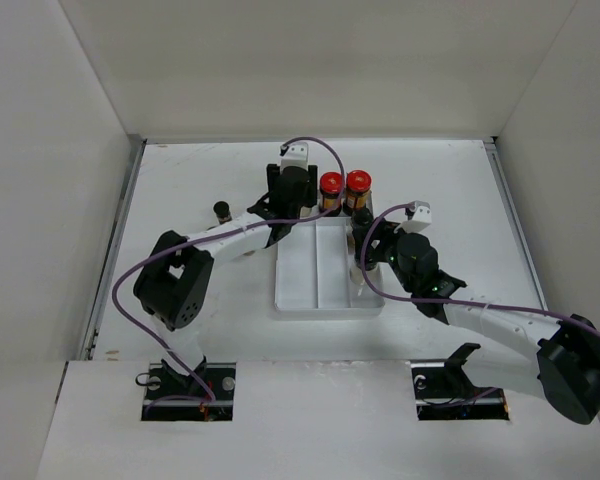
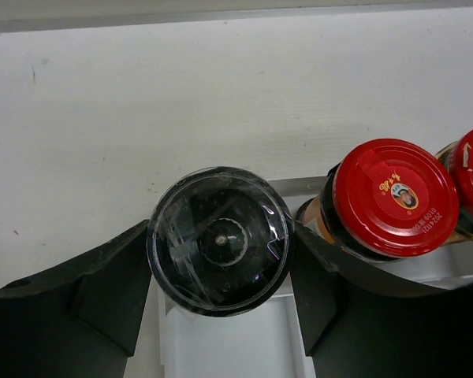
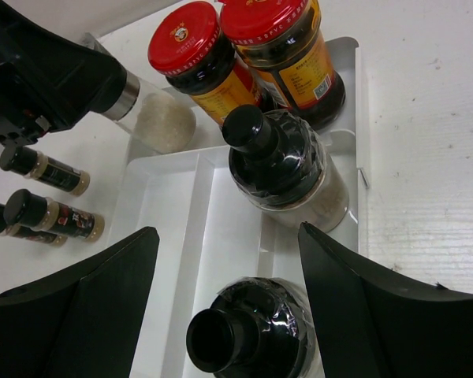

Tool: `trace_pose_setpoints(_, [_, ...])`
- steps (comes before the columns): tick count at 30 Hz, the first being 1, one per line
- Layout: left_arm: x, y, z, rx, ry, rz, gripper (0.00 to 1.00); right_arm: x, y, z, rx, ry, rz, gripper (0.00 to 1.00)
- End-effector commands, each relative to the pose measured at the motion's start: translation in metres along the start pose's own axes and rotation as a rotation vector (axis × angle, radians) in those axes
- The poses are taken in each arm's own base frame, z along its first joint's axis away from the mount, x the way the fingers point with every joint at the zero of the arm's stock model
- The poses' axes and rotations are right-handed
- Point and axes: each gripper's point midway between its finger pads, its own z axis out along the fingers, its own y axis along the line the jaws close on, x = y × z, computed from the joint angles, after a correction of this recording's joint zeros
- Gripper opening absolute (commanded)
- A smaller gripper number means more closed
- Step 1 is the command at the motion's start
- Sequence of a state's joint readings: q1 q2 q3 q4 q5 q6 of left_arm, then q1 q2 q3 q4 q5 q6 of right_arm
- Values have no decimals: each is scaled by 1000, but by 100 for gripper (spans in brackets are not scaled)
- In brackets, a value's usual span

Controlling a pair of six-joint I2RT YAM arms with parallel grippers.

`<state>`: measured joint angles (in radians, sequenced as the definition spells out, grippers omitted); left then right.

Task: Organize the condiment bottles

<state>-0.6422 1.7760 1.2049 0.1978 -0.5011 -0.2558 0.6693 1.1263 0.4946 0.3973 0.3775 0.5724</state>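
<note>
The white divided tray (image 1: 302, 280) lies mid-table. Two red-lidded amber jars (image 1: 331, 185) (image 1: 358, 182) stand at its far right end, one showing close up (image 2: 394, 197). My left gripper (image 1: 292, 205) is shut on a wider jar (image 2: 218, 240) with a dark, film-wrapped lid and pale contents (image 3: 164, 122), at the tray's far left corner. My right gripper (image 3: 229, 236) hangs open over the tray's right compartment. Its fingers flank a black-capped bottle (image 3: 256, 335) without touching it. A second black-capped bottle (image 3: 284, 169) stands just beyond.
Three slim black-capped bottles (image 3: 43, 169) (image 3: 51, 213) (image 3: 8, 224) stand on the table left of the tray. One small dark-capped bottle (image 1: 222, 210) stands further left. White walls enclose the table on three sides.
</note>
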Motion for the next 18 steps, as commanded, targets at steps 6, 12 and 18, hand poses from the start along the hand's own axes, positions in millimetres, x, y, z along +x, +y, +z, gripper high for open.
trace_pose_setpoints(6, [-32, -19, 5, 22, -122, -84, 49, -15, 9, 1, -28, -54, 29, 79])
trace_pose_setpoints(12, [-31, -19, 2, 13, -131, -82, 63, -14, 10, 2, -30, -52, 23, 79])
trace_pose_setpoints(18, [-49, -12, -19, 6, -180, -116, 84, -15, 9, 1, -30, -55, 26, 79])
